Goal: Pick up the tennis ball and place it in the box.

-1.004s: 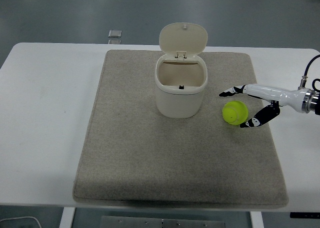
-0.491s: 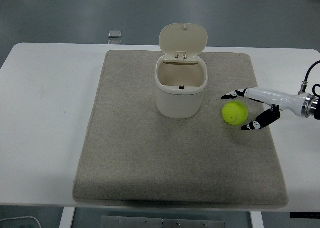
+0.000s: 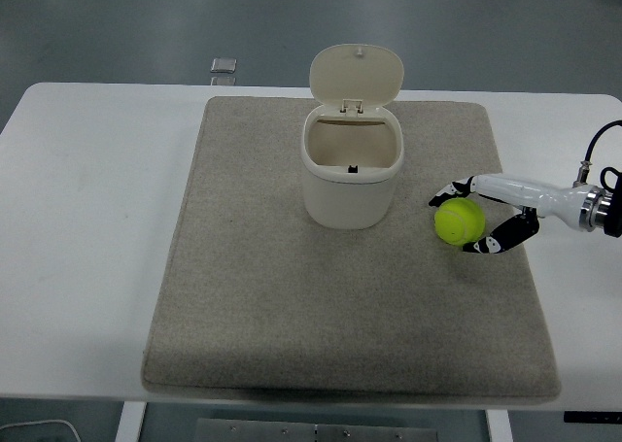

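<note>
Since half a second ago, the right hand (image 3: 469,218) has drawn its black-tipped fingers (image 3: 488,244) in around the tennis ball (image 3: 460,221), so the gaps seen on either side of the ball before are now closed. One finger curves over the ball's far side and the other cups its near side, both touching it, so the hand is clamped on the ball. The ball itself sits in almost the same place, low over the grey mat (image 3: 292,316), toward the mat's right edge; whether it is off the mat cannot be told. Just to its left, a little farther back, stands the cream box (image 3: 351,185), apart from the ball, its hinged lid (image 3: 356,75) tipped up and open at the back. Beyond the mat's far left corner, a small square object (image 3: 224,66) lies at the far edge of the white table (image 3: 87,219).
</note>
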Action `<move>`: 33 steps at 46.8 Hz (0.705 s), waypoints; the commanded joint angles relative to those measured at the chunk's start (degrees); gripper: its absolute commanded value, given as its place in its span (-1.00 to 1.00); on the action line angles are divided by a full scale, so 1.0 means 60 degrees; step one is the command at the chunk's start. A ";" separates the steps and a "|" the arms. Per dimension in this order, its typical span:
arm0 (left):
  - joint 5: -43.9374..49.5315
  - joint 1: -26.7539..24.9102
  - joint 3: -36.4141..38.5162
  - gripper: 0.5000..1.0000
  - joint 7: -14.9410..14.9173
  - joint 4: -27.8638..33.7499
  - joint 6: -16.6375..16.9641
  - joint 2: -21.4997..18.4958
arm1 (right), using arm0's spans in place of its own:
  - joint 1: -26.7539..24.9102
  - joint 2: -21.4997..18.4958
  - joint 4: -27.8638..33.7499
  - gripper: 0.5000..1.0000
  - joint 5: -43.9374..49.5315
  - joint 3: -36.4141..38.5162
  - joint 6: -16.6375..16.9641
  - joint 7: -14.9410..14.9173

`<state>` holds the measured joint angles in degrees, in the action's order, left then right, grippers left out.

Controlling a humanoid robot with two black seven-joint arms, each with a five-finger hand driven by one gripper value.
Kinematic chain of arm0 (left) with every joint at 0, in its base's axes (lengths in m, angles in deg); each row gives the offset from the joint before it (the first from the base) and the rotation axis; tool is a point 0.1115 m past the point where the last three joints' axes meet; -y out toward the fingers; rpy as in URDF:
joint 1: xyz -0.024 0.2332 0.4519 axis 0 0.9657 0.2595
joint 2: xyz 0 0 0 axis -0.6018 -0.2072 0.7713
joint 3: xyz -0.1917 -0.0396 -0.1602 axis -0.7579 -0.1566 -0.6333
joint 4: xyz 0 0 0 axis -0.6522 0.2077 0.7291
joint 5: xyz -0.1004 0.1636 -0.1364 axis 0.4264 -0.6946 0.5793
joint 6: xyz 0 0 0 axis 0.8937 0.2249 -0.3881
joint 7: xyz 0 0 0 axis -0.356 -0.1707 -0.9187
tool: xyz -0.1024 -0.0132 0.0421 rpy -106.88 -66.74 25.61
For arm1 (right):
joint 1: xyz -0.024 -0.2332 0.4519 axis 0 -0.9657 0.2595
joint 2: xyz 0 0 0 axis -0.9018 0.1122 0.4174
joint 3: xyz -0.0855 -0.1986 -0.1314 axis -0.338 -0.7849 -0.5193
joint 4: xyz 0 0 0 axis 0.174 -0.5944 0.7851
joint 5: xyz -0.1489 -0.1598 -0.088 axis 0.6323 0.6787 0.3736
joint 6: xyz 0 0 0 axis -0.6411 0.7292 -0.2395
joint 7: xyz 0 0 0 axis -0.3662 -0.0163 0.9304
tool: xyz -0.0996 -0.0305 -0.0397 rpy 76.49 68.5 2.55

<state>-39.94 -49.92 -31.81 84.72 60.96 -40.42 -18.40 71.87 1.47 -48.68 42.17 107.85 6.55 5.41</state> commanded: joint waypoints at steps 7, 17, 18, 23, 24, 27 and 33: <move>-0.0012 -0.0001 0.0000 0.97 0.0005 0.0000 0.0001 0.0000 | 0.0010 -0.0006 0.0000 -0.15 0.0097 0.0043 -0.0046 0.0000; 0.0002 -0.0001 0.0000 0.97 -0.0009 0.0000 0.0001 0.0000 | 0.0273 0.0184 -0.0102 -1.00 -0.0181 0.0175 -0.0046 -0.0131; 0.0002 -0.0001 0.0000 0.97 0.0005 0.0000 0.0001 0.0000 | 0.0317 0.0243 -0.0132 -1.00 -0.0225 0.0190 -0.0046 -0.0189; 0.0002 -0.0001 0.0000 0.97 -0.0009 0.0000 0.0001 0.0000 | 0.0508 0.0565 -0.0322 -1.00 -0.0576 0.0205 -0.0031 -0.0804; 0.0002 -0.0001 0.0000 0.97 -0.0009 0.0000 0.0001 0.0000 | 0.0566 0.0638 -0.0351 -1.00 -0.0678 0.0205 -0.0031 -0.0907; 0.0002 -0.0001 0.0000 0.97 -0.0009 0.0000 0.0001 0.0000 | 0.0786 0.0858 -0.0498 -1.00 -0.0898 0.0205 0.0027 -0.1127; 0.0002 -0.0001 0.0000 0.97 0.0005 0.0000 0.0001 0.0000 | 0.1152 0.1166 -0.1010 -1.00 -0.1104 0.0205 0.0203 -0.1435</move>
<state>-39.93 -49.92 -31.81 84.72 60.96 -40.42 -18.40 77.61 7.64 -52.97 35.85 109.11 7.15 -2.08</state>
